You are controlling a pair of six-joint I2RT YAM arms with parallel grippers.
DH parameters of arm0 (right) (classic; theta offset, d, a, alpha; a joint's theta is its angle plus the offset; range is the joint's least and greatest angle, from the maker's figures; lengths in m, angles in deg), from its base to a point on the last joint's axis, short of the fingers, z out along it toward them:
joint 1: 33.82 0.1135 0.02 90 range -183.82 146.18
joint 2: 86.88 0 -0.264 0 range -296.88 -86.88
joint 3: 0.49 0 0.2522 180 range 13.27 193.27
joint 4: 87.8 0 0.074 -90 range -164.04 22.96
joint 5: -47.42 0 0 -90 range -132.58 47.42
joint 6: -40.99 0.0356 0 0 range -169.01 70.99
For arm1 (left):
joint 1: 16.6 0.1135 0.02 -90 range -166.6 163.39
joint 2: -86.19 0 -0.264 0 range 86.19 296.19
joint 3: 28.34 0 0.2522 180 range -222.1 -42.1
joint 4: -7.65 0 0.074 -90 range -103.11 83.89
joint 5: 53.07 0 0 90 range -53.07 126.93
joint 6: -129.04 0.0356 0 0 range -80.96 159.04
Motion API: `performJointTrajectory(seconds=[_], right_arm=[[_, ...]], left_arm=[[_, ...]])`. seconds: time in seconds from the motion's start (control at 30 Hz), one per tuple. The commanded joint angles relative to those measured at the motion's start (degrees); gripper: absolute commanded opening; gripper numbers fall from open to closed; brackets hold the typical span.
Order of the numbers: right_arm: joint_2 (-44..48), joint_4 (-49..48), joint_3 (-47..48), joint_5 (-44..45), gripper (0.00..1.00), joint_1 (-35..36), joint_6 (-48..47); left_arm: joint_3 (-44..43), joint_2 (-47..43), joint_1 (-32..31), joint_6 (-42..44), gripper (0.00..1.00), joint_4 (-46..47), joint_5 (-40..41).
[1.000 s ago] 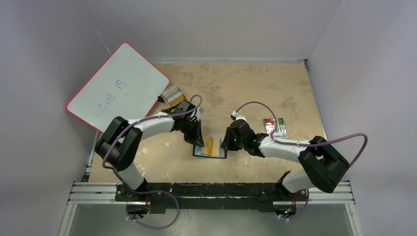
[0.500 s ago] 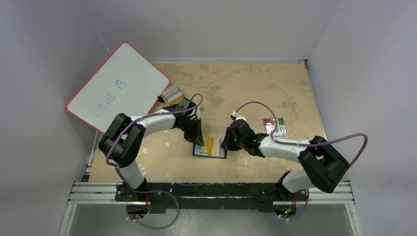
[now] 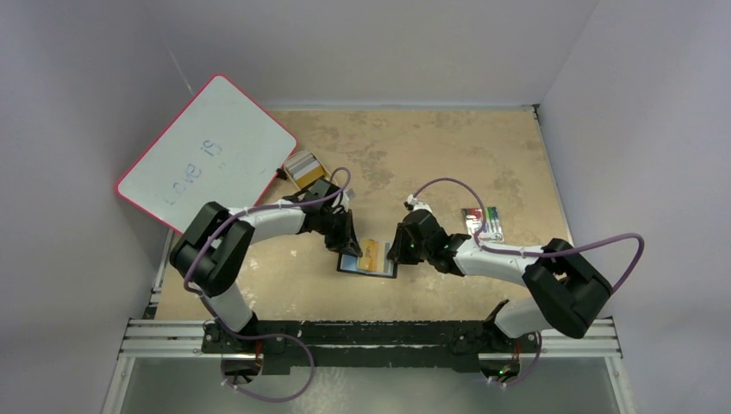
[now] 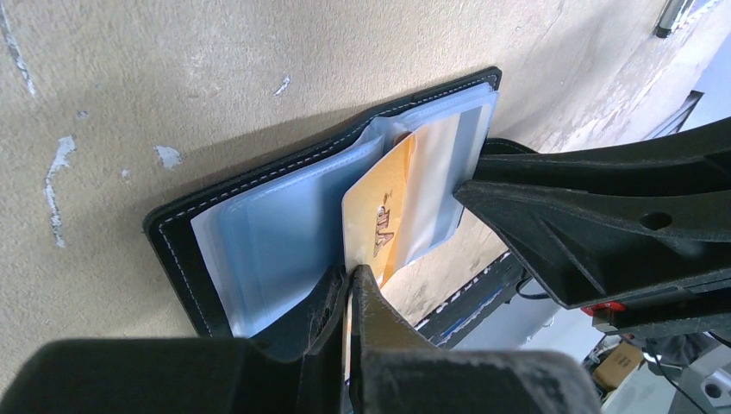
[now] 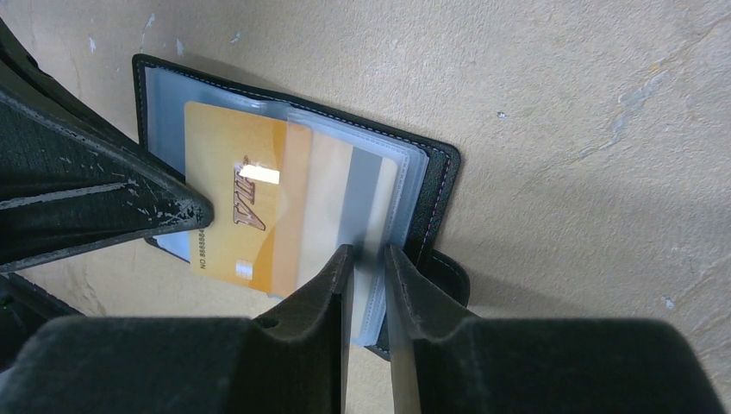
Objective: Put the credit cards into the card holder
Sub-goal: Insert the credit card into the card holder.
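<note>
We have the black card holder [image 3: 367,268] lying open on the tan table [image 3: 448,155], right between our two arms. Our left gripper [image 4: 349,280] is pinched tight on one edge of a gold credit card [image 4: 385,203]. The other end of that card is tucked partway under the clear sleeves [image 5: 384,185] of the holder. Our right gripper [image 5: 369,259] is squeezed on the edge of those sleeves. We think this holds a pocket open. Under the plastic we can see a paler orange shape with a grey band. It may be another card, but we cannot be sure. The card looks light, thin, stiff and smooth, so we think it could slip or twist if we held only a corner. The middle of an edge seems the best place to hold it. The sleeves look soft and floppy, so they may bunch up if we push hard. The holder looks light too and could slide on the table.
</note>
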State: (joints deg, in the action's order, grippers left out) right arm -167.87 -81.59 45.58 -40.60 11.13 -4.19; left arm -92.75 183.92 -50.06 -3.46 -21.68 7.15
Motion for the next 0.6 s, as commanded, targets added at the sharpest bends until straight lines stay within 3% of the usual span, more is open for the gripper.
performJointTrajectory(seconds=[0.0, 0.17, 0.37, 0.57], right_arm=[[-1.7, 0.9, -1.0, 0.1, 0.22, 0.4, 0.4], [-1.3, 0.3, -1.1, -1.3, 0.22, 0.4, 0.8], [1.4, 2.4, -0.6, -2.6, 0.25, 0.4, 2.4], [5.6, 4.8, -0.6, -2.0, 0.28, 0.4, 3.7]], left_arm=[[1.2, -2.0, -0.6, -1.2, 0.0, 4.1, 1.2], [2.6, -2.7, -1.3, -3.5, 0.01, 8.4, 1.2], [3.4, -4.1, -1.6, -5.9, 0.16, 11.1, 3.8], [2.2, -5.9, -1.8, -4.9, 0.25, 8.6, 8.1]])
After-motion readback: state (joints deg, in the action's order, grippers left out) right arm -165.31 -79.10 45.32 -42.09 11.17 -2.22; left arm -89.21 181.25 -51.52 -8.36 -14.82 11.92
